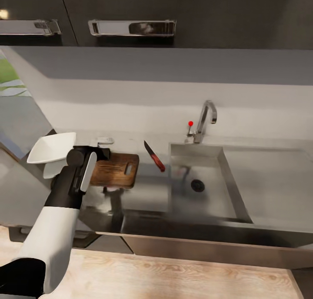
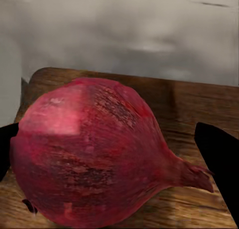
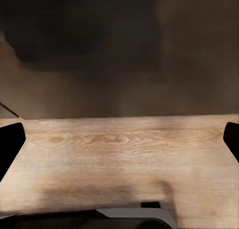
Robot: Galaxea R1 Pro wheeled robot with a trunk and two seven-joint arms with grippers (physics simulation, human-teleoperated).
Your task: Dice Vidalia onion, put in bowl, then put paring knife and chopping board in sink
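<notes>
My left gripper [image 2: 119,154] is spread around the Vidalia onion [image 2: 99,154], one dark fingertip [image 2: 219,164] by its pointed end, the other at its round end; can't tell if the pads touch the skin. Onion sits low over the chopping board [image 2: 199,104], which fills the ground under it in the left wrist view. In the head view my left arm [image 1: 65,194] covers the board's left part. White bowl [image 1: 52,149] just beside the arm, to the left, on the bench [image 1: 148,190]. Paring knife [image 1: 155,157] lies on the bench btw. board and sink [image 1: 204,194], red handle toward the basin. Tap [image 1: 205,121] w/ red knob [image 1: 190,124] behind the sink. My right gripper [image 3: 119,139] is spread wide over wooden floor [image 3: 119,149], holding nothing.
</notes>
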